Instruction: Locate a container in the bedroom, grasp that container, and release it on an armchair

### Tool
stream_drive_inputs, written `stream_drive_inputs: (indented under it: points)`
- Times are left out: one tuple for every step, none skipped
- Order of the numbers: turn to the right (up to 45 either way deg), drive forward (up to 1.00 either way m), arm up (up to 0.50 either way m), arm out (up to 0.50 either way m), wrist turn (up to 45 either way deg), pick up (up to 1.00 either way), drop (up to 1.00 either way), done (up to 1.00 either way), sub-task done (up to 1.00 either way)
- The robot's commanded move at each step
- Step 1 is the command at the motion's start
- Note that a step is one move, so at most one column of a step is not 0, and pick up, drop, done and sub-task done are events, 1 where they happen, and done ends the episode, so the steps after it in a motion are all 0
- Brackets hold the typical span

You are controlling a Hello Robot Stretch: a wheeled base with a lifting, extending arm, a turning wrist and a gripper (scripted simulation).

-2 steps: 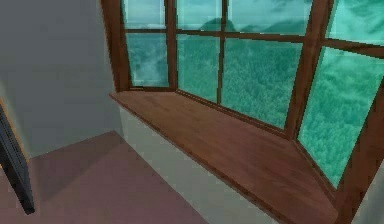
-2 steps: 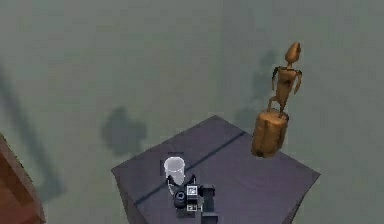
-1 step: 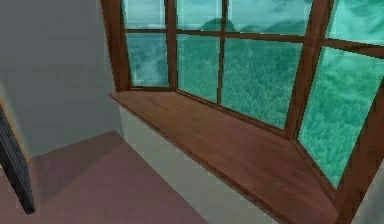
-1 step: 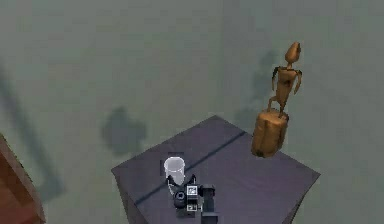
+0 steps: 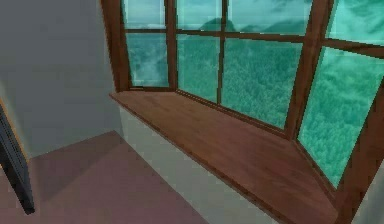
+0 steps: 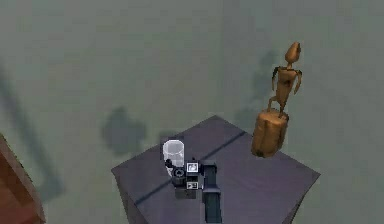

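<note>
On the dark grey tabletop [image 6: 262,188], arm side view: one container [image 6: 175,152], a small pale cylinder, seemingly translucent, standing near the top's left corner and close to its edge. Long axis: vertical. The mouth appears to point straight up, and because the body is round it has no sideways facing, so it could be approached from any side. Just below it in the picture: the gripper [image 6: 182,172], dark-bodied, at the end of the arm [image 6: 213,204], which rises from the bottom edge. Whether the fingers are apart or together cannot be told. Since the container stands on the surface right at the gripper's far end, whether it is held cannot be told either. On the same top, well apart to the right: a wooden figure [image 6: 279,100], a slim jointed form upright on a stout wooden cylinder. Forward view: a bay window [image 5: 250,70] in a brown frame, greenery beyond the glass, with a broad wooden sill [image 5: 215,135] close ahead. Hazards, as judged: a light upright cylinder tips readily if a finger nudges its wall off-centre. A push outward could slide it over the nearby edge. A wide swing of the arm toward the right could strike the tall figure. The sill ahead leaves little room for the base to turn away.
</note>
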Motion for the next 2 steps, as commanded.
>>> stream_drive_inputs:
  points:
    - [0.0,0.00,0.30,0.00,0.0,0.00,0.00,0.00,0.00]
    - [0.0,0.00,0.00,0.00,-45.0,0.00,0.00,0.00,0.00]
